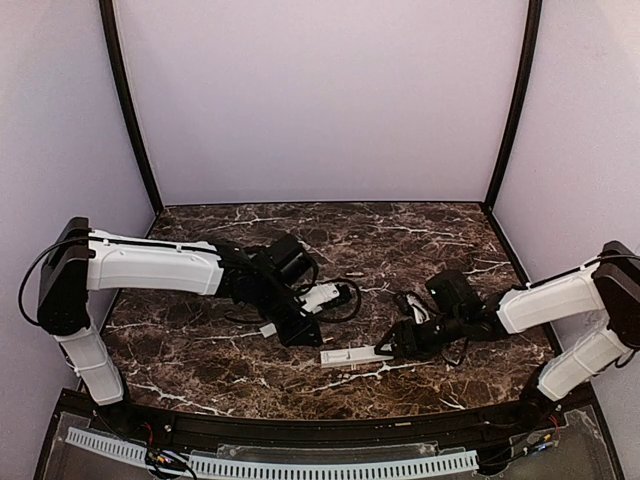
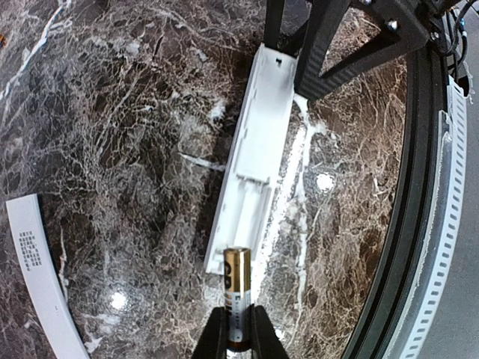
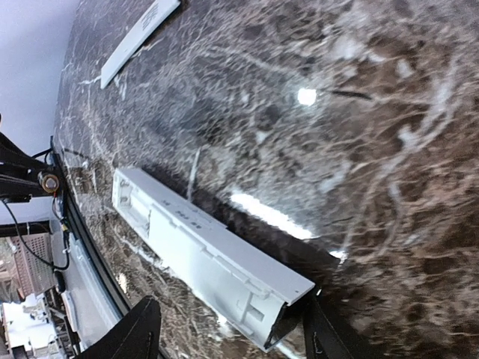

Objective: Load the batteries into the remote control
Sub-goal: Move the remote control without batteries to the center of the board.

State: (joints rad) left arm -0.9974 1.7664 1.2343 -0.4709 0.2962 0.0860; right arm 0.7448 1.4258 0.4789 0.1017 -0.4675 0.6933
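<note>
— Battery (image 2: pixel 237 288) pinched in our left claw (image 2: pixel 238 335), shut tight on it; we can't read its label.

— Our right claw (image 3: pixel 232 333) stands open astride one end of the remote control (image 3: pixel 202 250), which lies close to the worktop (image 3: pixel 374 112) front edge; the printed strip (image 3: pixel 138 34) lies well apart.

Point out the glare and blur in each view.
Top external: soft, even light, no obvious glare on the table. Left wrist: two bright reflections on the marble by the remote control; battery sharp. Right wrist: bright spot and streak near the remote control; marble blurs rightward.
</note>
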